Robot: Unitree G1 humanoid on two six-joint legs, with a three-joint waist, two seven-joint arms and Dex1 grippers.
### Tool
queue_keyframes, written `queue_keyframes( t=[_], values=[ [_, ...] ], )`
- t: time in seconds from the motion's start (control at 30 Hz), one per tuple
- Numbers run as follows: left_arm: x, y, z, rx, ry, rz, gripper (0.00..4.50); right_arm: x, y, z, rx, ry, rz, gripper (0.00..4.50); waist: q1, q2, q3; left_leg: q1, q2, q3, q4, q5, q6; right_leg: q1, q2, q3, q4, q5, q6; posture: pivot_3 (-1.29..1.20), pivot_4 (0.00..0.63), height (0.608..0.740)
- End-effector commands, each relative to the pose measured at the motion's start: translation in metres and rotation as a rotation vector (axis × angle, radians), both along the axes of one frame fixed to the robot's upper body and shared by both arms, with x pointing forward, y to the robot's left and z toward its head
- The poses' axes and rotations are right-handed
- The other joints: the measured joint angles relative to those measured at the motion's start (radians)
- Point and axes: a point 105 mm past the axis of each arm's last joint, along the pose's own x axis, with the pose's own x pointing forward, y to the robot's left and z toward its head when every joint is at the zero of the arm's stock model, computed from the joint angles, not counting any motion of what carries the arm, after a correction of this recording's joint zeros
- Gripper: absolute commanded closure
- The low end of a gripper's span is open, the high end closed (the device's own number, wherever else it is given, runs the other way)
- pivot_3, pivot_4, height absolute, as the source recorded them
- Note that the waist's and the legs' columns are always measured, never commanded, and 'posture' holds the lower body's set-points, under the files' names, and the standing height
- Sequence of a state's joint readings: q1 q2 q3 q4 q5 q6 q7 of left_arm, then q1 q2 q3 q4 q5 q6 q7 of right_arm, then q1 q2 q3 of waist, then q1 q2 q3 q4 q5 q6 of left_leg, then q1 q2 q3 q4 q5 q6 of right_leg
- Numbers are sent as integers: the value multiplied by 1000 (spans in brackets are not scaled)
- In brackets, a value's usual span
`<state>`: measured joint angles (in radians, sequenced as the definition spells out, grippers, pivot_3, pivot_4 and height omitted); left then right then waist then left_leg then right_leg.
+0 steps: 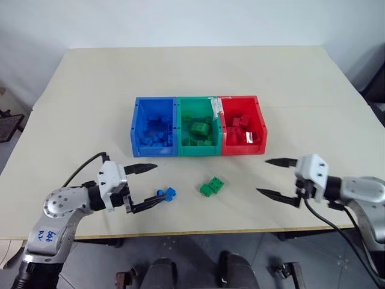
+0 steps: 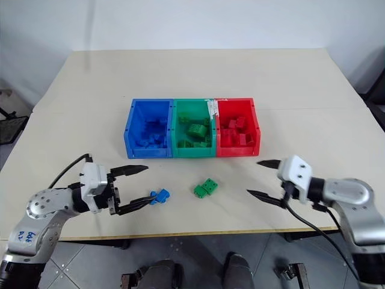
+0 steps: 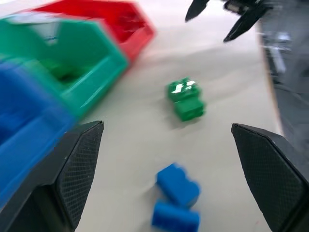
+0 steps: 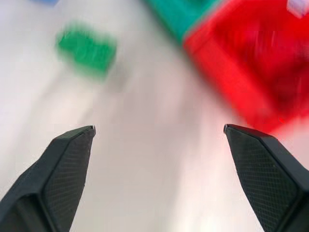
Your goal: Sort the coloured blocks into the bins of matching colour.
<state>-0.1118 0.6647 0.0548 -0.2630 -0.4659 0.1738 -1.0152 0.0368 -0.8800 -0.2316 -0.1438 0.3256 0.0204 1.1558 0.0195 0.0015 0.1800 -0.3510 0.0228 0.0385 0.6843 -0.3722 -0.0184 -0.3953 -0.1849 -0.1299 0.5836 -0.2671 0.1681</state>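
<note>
Beige table: blue blocks just beyond the gaping, empty left tool.

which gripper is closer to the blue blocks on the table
Left. The left gripper is open right beside the blue blocks; the right gripper is open well across the table, beyond the green blocks.

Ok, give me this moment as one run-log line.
left gripper: open, at blue blocks | right gripper: open, empty | green blocks: on table | bins: partly filled
</note>
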Motion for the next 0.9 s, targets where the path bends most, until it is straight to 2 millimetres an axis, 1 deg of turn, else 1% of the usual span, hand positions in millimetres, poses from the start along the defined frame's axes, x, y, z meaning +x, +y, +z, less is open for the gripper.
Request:
queue_keyframes(
  t=[0.03, 0.1, 0.17, 0.27, 0.3, 0.4, 0.47, 0.53, 0.7, 0.8, 0.9],
  values=[
    [-1, -6, -4, 31, 1, -72, 0, -4, -4, 11, -7, -50, 20, 41, -7, 0, 0, 0, 0, 0, 0, 0, 0, 0, 0, 0, 0, 0, 0, 0, 150, 740],
    [1, -7, -4, 32, 7, -83, 0, -5, 1, 10, 2, -33, 38, 41, -10, 0, 0, 1, 0, 1, 0, 0, 0, 0, 0, 0, 0, 0, 0, 0, 150, 740],
    [5, -6, -3, 35, -7, -80, 0, -3, 13, 7, -2, -15, 83, 41, -10, 0, 0, 1, 1, 0, 0, 0, 0, 0, 0, 0, 0, 0, 0, 0, 150, 740],
    [9, -2, -1, 42, -36, -64, 0, 7, 37, 3, 20, 40, 113, 41, -13, 0, 0, 0, 1, 0, 1, 0, 0, 0, 0, 0, 0, 0, 0, 0, 150, 740],
    [9, 2, -1, 46, -41, -55, 0, 13, 48, 2, 44, 69, 98, 41, -14, 0, 0, 0, 1, 0, 1, 0, 0, 0, 0, 0, 0, 0, 0, 0, 150, 740],
    [7, 11, -3, 58, -51, -26, 0, 24, 78, -1, 102, 126, 93, 41, -19, 0, 0, 0, 2, 0, 1, 0, 0, 0, 1, 0, 1, 0, 0, 0, 150, 740],
    [6, 14, -3, 58, -54, -7, 0, 28, 94, -5, 117, 152, 110, 41, -20, 0, 0, 0, 2, -1, 1, 0, 0, 0, 1, -1, 1, 0, 0, 0, 150, 740],
    [2, 17, -3, 58, -56, 9, 0, 32, 104, -16, 98, 179, 114, 41, -16, 0, 0, -1, 2, -1, 1, 0, 0, 0, 1, -2, 1, 0, 0, 0, 150, 740],
    [-7, 19, -5, 56, -46, 39, 0, 38, 114, -30, 89, 208, 114, 41, -7, 0, 0, -1, 2, -1, 1, 0, 0, 0, 1, -2, 0, 0, 0, 0, 150, 740],
    [-9, 21, -5, 53, -41, 60, 0, 42, 121, -31, 104, 200, 108, 610, -15, 0, 0, -1, 2, -1, 1, 0, 0, 0, 1, -1, 1, 0, -1, 0, 150, 740],
    [-10, 22, -5, 51, -39, 66, 0, 43, 124, -33, 109, 199, 106, 1608, -20, 0, 0, 0, 2, -1, 1, 0, 0, 0, 1, -1, 2, 0, -1, 0, 150, 740]
  ],
)
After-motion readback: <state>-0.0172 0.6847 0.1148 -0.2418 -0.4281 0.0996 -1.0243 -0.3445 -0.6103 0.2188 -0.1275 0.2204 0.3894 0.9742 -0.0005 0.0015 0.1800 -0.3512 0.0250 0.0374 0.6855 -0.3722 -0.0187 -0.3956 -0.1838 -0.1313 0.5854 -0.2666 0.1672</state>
